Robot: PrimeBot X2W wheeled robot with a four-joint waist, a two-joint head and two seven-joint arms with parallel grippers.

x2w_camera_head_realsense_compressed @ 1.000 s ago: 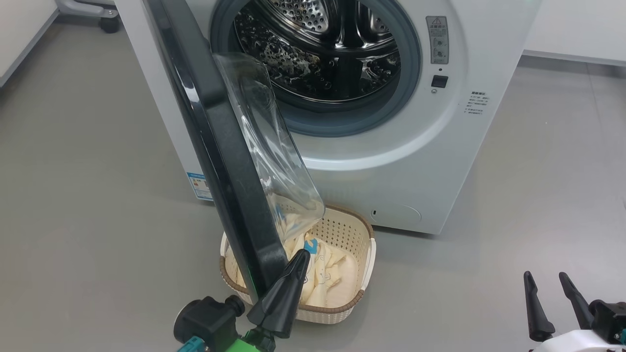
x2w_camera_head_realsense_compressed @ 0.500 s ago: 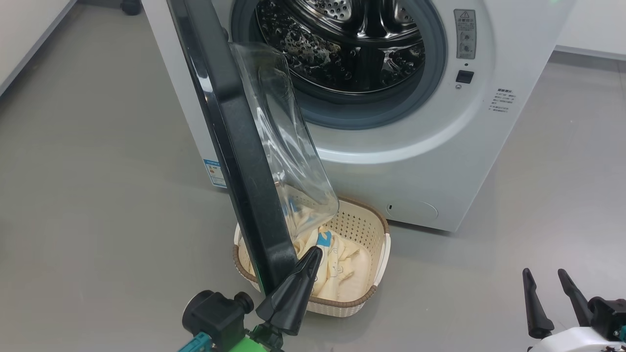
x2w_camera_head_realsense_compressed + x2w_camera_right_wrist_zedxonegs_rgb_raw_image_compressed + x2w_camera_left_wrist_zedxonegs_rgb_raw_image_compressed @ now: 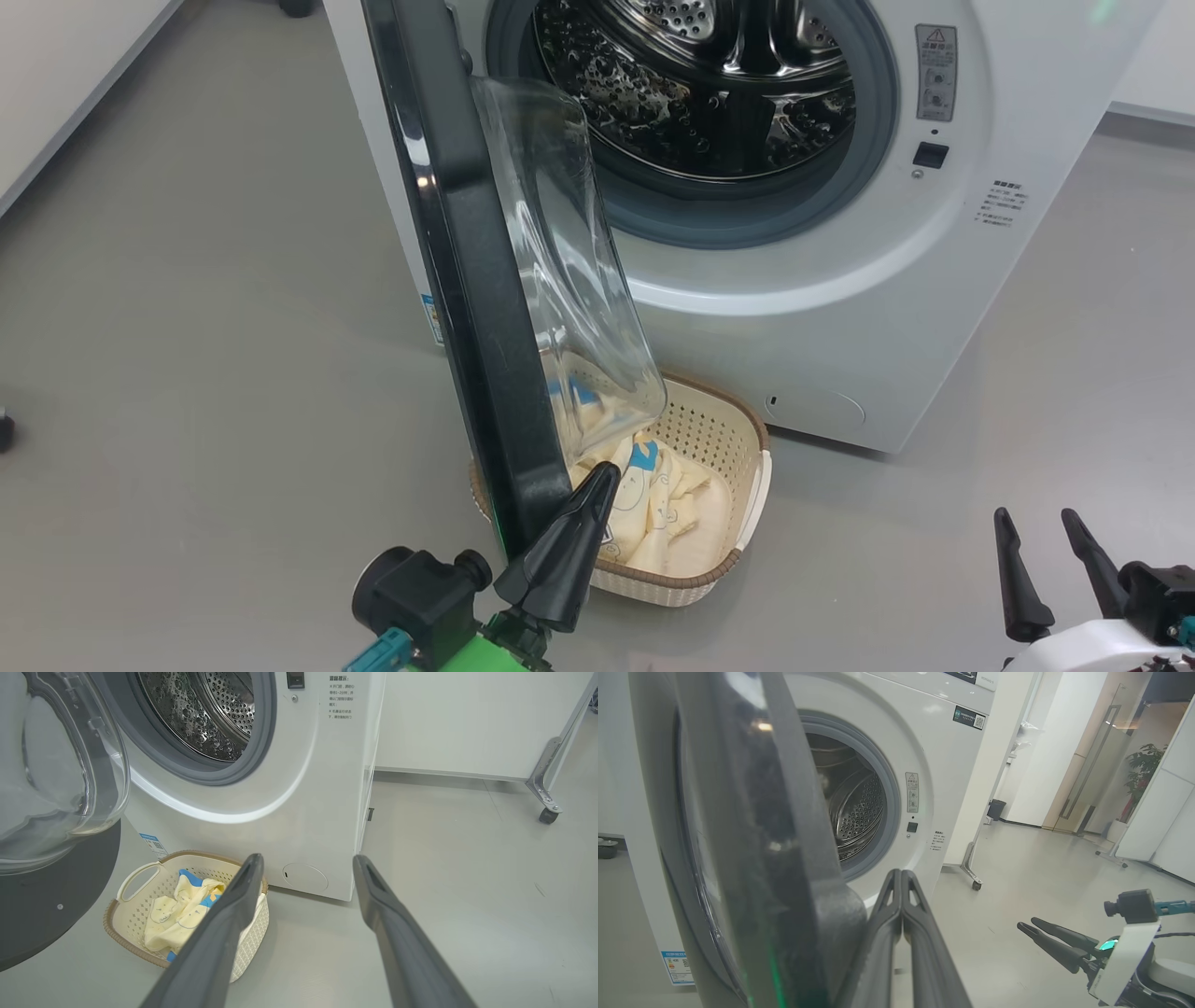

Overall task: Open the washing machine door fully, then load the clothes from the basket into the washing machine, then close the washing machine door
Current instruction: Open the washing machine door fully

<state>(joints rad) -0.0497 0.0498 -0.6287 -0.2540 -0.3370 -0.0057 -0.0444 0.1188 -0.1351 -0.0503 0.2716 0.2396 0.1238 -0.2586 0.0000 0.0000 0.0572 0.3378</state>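
The left tool (image 3: pixel 597 483) has its two fingers pressed flat together with nothing between them. It lies along the inner side of the washing machine door (image 3: pixel 467 280), with the tips at the lower edge of the black rim. In the left wrist view the rim stands immediately to the left of the fingers; I cannot tell whether they actually touch it. The door stands roughly edge-on to the machine front, partly open. Its clear glass bowl (image 3: pixel 569 261) bulges out above and ahead of the left tool's tip.

Directly beyond and below that tip sits the basket (image 3: pixel 747 425) on the grey floor (image 3: pixel 187 327), close to the foot of the washing machine (image 3: pixel 840 308) and partly under the door. The clothes (image 3: pixel 663 504) lie heaped inside it, cream with blue trim, just past the left tool's fingertips in the head view.

The right tool (image 3: pixel 1034 515) hangs well off to the right of the basket, above bare floor, its fingers spread wide and holding nothing. In the right wrist view the basket lies ahead and to the left of its left finger, and the machine's lower front panel is straight ahead between the two fingers. The steel drum (image 3: pixel 709 93) is open to view inside the grey seal (image 3: pixel 747 210), up and ahead of both tools.
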